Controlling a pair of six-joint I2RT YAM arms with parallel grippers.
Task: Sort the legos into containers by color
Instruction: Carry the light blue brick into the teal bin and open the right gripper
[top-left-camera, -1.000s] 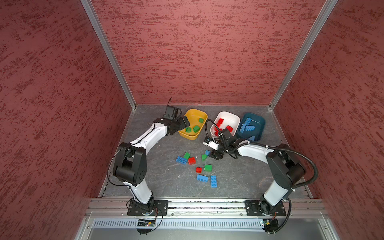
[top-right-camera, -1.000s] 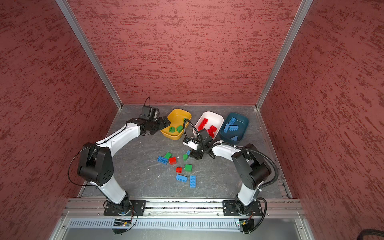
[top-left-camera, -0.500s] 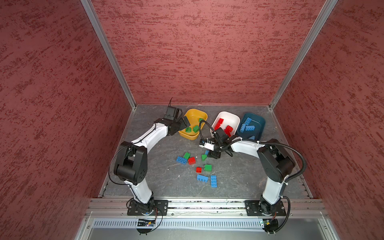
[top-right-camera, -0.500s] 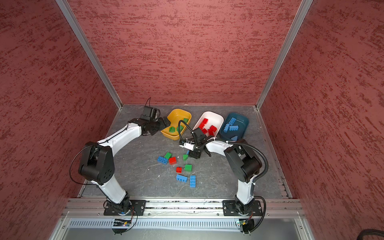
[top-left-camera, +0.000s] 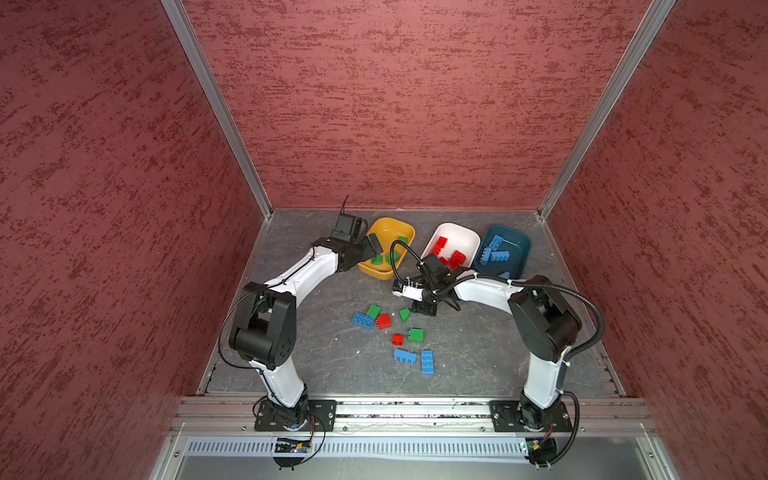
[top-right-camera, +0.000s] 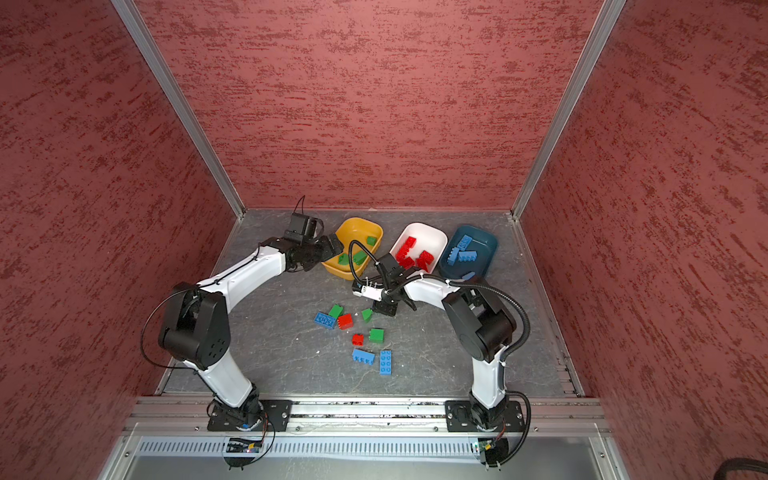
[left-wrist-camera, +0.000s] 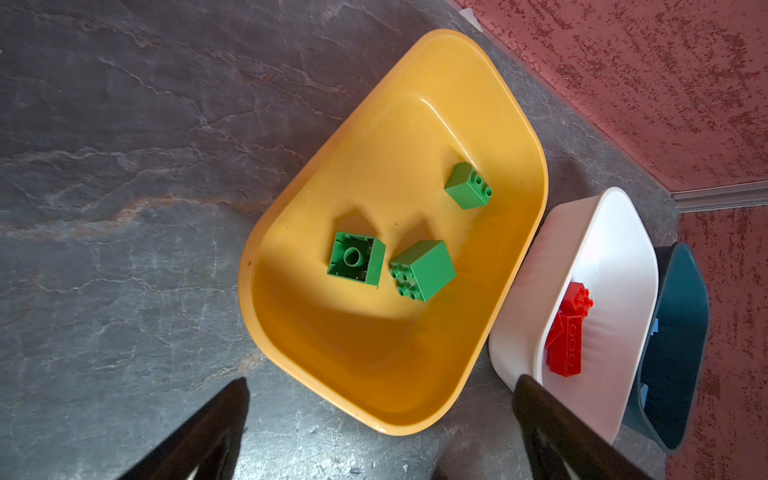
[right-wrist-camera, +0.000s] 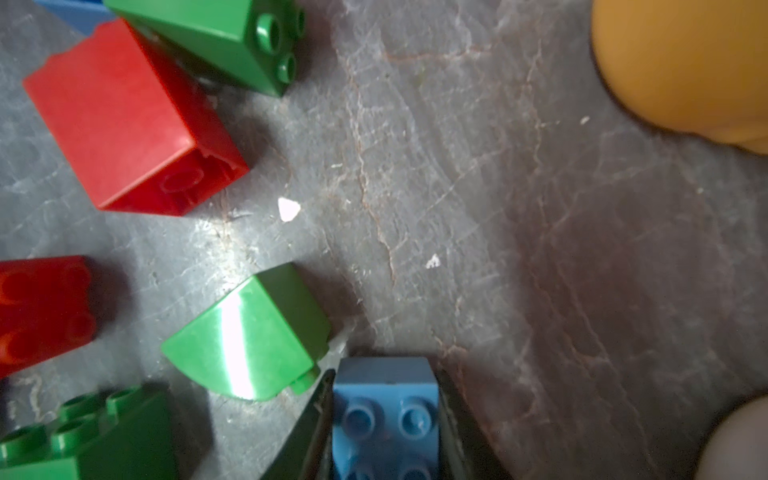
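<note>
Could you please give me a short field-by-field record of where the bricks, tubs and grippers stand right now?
Yellow tub: three green bricks
White tub: red bricks only
Teal tub: blue bricks only
Table: loose bricks, three green, two red, three blue
Left gripper: open, empty, at the yellow tub's edge
Right gripper: shut on a blue brick beside a green sloped brick
</note>
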